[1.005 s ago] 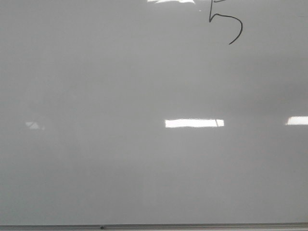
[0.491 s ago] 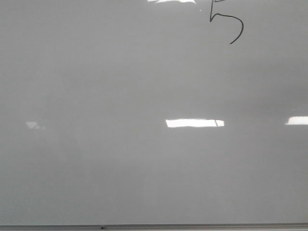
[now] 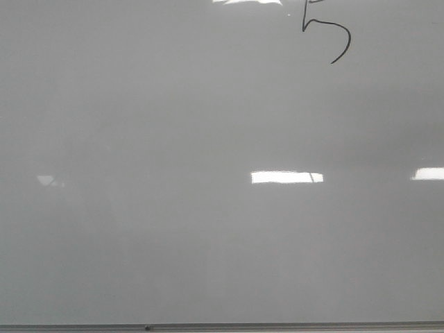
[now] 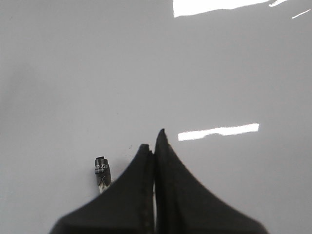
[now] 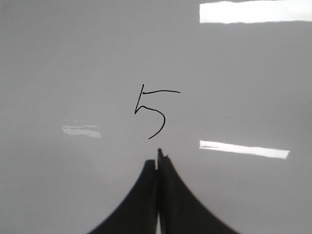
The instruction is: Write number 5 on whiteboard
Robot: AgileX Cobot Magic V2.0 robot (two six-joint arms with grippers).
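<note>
You see the number 5 (image 3: 326, 38) drawn on the whiteboard (image 3: 208, 229). The right gripper (image 5: 159, 161) hangs just beside it, jaws pressed together. The left gripper (image 4: 153, 146) is likewise closed, beside what may be a marker cap (image 4: 101, 168).

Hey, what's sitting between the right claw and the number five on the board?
Nothing. In the right wrist view, only bare whiteboard separates the shut right claw from the tail of the number 5.

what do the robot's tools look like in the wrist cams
Both look alike. The left tool and the right tool each show two matte black fingers, broad at the base and curving in to thin pointed tips. No cables, labels or markings show on them. The arms themselves are out of view.
</note>
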